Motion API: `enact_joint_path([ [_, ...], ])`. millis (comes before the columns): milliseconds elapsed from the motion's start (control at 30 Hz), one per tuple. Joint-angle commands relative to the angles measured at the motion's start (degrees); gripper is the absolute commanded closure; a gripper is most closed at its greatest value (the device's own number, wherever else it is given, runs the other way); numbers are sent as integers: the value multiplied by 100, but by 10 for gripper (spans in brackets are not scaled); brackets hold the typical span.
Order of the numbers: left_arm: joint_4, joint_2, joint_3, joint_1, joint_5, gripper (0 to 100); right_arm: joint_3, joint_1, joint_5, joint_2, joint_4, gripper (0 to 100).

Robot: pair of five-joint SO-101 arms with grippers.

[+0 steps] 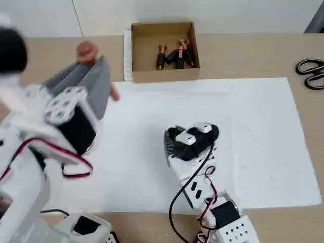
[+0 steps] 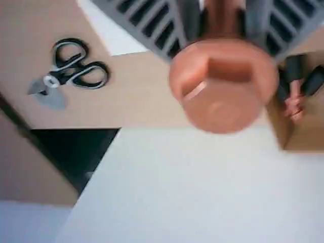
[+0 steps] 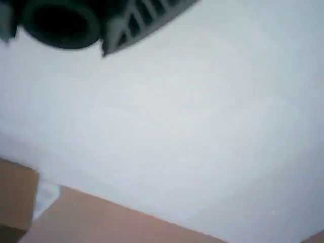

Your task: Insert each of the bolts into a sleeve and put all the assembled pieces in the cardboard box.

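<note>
My left gripper point(image 1: 100, 73) is raised over the table's left side and is shut on a copper bolt point(image 1: 87, 50). In the left wrist view the bolt's hex head point(image 2: 223, 86) sits large between the grey fingers point(image 2: 147, 17). My right gripper point(image 1: 170, 146) hangs low over the middle of the white mat point(image 1: 253, 131), shut on a black sleeve point(image 3: 61, 23) whose open end faces the camera. The cardboard box point(image 1: 139, 50) stands at the back centre with several assembled pieces point(image 1: 177, 54) inside, and its wall point(image 2: 298, 136) shows beside the bolt head.
Black-handled scissors point(image 1: 311, 73) lie on the wooden table at the far right, off the mat, and appear as scissors point(image 2: 71, 71) from the left wrist. The right arm's base and cables point(image 1: 207, 202) occupy the front centre.
</note>
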Motion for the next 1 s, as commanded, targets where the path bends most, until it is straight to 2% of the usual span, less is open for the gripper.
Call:
enact_joint_path([
  [0,-844,-202,1692,-229,-26,994,44,-66,-35,-119,4,995],
  [233,-4281,-255,5631,-255,-9,994,44,-66,-35,-119,4,995],
  [333,-5073,-264,6527,-44,0,994,44,-66,-35,-119,4,995],
  [567,-5064,-264,6958,527,123,994,44,-84,-35,-119,4,995],
  [833,-4721,-264,6958,818,712,994,44,-92,-35,-119,-31,995],
  [967,-4527,-264,6958,897,774,994,44,-92,-35,-119,-22,995],
])
